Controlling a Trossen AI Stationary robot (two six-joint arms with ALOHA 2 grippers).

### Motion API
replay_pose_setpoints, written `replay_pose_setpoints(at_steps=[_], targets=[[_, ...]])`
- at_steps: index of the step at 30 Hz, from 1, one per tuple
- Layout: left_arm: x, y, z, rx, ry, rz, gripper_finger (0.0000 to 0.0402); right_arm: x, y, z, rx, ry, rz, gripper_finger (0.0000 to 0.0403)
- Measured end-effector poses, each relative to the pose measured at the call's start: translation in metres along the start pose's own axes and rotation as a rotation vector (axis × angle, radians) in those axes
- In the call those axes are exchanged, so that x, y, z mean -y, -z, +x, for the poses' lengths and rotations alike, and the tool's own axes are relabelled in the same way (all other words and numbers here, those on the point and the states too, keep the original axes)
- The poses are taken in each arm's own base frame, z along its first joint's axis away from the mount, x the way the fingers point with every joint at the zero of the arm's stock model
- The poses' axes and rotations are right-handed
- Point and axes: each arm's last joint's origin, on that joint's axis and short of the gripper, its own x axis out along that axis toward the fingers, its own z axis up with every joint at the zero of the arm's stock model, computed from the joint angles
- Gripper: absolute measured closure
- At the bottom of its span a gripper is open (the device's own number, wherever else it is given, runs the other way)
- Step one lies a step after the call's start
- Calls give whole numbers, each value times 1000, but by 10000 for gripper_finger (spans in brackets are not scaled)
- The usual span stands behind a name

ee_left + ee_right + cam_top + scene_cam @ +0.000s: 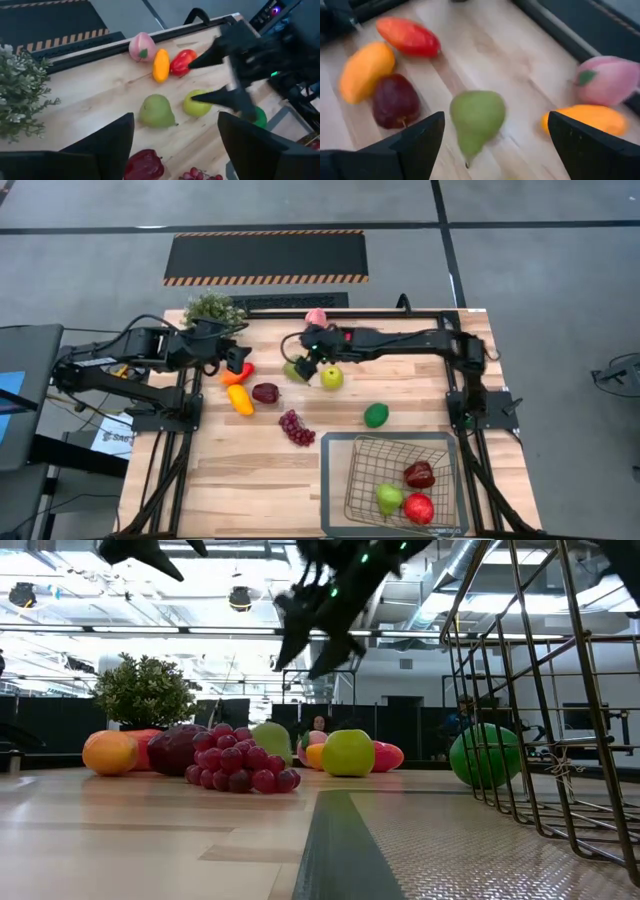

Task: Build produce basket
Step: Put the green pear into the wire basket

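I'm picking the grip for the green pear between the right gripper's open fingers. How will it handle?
The green pear looks smooth and glossy, so the fingers may slip along its tapered neck. It lies on its side on the table and would probably roll in a curve if nudged. It is likely rigid, light plastic.

The basket (352, 480), dark wire mesh with sloping sides, stands upright; in it lie a green pear (388, 498), a red apple (419, 508) and a dark red pepper (419, 474); just outside its far rim sits a lime (376, 415); purple grapes (296, 427) lie beside its far left corner; farther off are a green apple (331, 378), another pear (294, 370), a dark apple (265, 392), a yellow pepper (240, 399), a red pepper (237, 375); farthest, a pink peach (316, 317).
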Motion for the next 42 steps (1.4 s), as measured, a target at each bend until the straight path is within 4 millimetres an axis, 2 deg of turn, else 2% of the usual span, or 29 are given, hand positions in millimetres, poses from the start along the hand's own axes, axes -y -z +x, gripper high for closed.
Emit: replay_pose_setpoints(at_steps=[5,11,17,26,30,32,36,42], targets=[[2,2,3,-31,8,7,125,-6,14,34,-83,12,43,28],[3,2,5,-39,3,14,125,-6,26,53,-136,36,91,27],[3,2,5,-34,-2,27,125,-6,28,71,-89,40,146,27],[3,2,5,-34,-4,32,125,3,30,73,-109,89,150,29],[3,2,5,-36,-3,32,125,7,40,75,-220,68,162,41],[3,3,5,-45,-4,36,125,5,51,75,-305,84,148,49],[2,4,5,-53,-14,43,125,-2,58,66,-361,106,110,60],[1,3,5,-44,-21,43,125,-10,55,67,-299,84,103,71]])
